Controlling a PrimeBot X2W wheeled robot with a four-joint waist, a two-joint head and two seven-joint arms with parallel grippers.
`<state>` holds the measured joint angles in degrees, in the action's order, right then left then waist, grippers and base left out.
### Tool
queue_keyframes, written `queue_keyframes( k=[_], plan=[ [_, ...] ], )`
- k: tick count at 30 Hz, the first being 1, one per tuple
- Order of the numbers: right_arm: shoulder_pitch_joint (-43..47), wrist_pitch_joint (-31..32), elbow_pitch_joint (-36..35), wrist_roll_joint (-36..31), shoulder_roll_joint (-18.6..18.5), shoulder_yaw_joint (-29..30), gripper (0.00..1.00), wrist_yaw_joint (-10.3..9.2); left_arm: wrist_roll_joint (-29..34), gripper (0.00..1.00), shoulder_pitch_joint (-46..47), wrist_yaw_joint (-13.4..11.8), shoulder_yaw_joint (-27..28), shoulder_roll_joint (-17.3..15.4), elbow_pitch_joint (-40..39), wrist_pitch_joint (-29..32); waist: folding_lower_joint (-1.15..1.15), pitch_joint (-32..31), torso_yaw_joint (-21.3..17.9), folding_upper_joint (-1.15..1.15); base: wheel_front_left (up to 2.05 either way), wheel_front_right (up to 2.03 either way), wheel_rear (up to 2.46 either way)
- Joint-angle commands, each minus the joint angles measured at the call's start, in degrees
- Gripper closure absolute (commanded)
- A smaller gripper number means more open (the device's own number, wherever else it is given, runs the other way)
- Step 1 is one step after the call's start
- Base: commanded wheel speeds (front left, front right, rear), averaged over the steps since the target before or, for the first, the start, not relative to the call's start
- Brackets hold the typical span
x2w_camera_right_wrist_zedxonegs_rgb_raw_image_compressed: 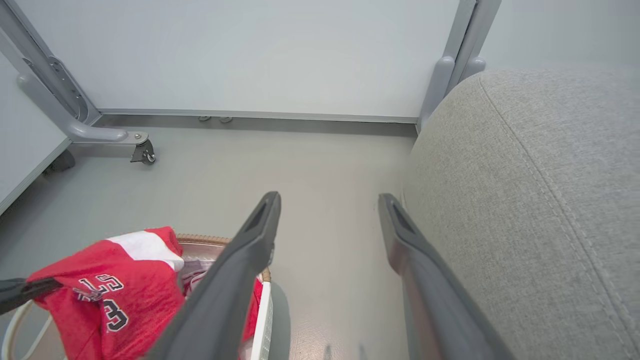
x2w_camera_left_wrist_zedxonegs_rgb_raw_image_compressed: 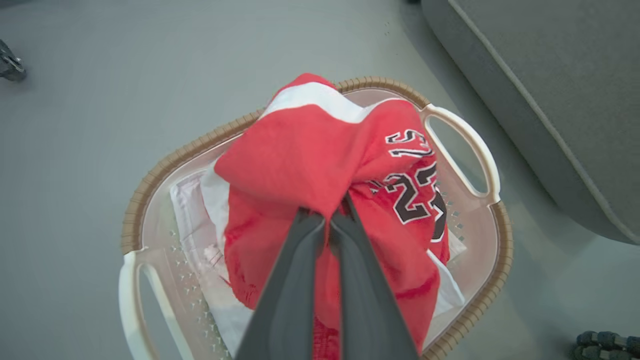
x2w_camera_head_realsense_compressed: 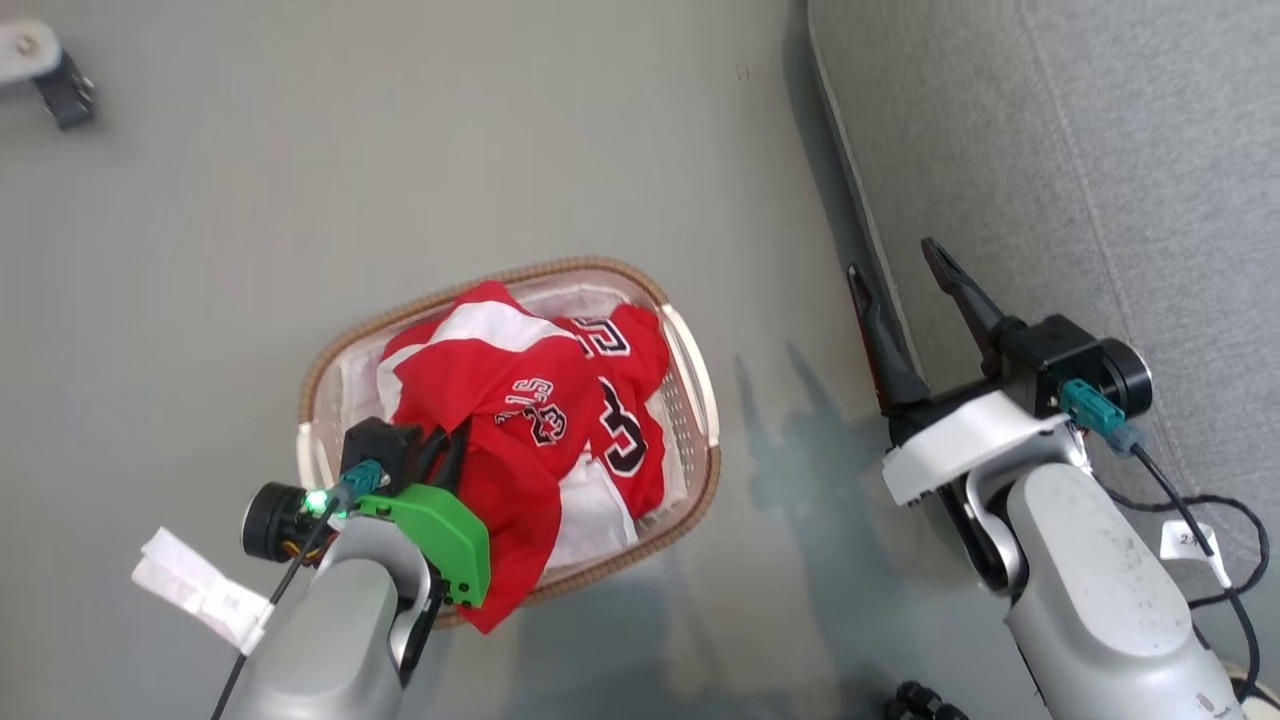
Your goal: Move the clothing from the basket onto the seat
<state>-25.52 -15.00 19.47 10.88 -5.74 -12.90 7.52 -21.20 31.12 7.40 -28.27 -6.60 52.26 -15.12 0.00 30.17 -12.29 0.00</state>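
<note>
**A:** Entry 1, the clothing [x2w_camera_left_wrist_zedxonegs_rgb_raw_image_compressed: 310, 165]: description and handling?

**B:** Red garments, white trim, number 23; judged light, soft and limp, not fragile; likely to drape and trail when raised; best taken by a bunched fold high on the heap, not by a loose hem, and clear of the white liner [x2w_camera_left_wrist_zedxonegs_rgb_raw_image_compressed: 187, 205].

**A:** Location?

**B:** Heaped in the basket [x2w_camera_head_realsense_compressed: 400, 310], which stands on the floor [x2w_camera_head_realsense_compressed: 300, 150] near the seat [x2w_camera_head_realsense_compressed: 1100, 150]; 1 red end hangs over the rim nearest the robot.

**A:** Entry 2, left claw [x2w_camera_left_wrist_zedxonegs_rgb_raw_image_compressed: 327, 215]?

**B:** Pressed together, pinching a fold of the clothing near the middle of the heap; the cloth peaks at the tips; the rest lies slack below, inside the basket.

**A:** Entry 3, right claw [x2w_camera_head_realsense_compressed: 892, 258]?

**B:** Spread, holding nothing; at the seat's edge, well apart from the clothing.
</note>
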Motion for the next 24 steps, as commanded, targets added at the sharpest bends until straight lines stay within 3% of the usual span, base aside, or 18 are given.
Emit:
queue_keyframes(
  k=[1, 12, 24],
  plan=[
    [1.6, -0.3, 0.4, 0.4, -0.3, 0.0, 0.00, -0.06, 0.3, 1.00, -1.8, 0.1, 0.6, -0.3, -1.2, -0.1, 0.00, -6.7, 2.3, 0.00, 0.00, 0.00, 0.00],
    [7.5, -0.3, 1.4, 1.1, -0.1, 2.2, 0.00, -0.06, 2.1, 1.00, -10.6, 0.1, 6.6, 1.5, -15.4, 0.0, 0.00, -17.0, 4.9, 0.00, 0.00, 0.00, 0.00],
    [14.2, -0.3, 2.0, 1.1, 0.4, 3.6, 0.00, -0.06, 2.4, 1.00, -13.1, 0.1, 9.6, 3.1, -30.9, -0.1, 0.00, -25.4, 6.5, 0.00, 0.00, 0.00, 0.00]
  ],
)
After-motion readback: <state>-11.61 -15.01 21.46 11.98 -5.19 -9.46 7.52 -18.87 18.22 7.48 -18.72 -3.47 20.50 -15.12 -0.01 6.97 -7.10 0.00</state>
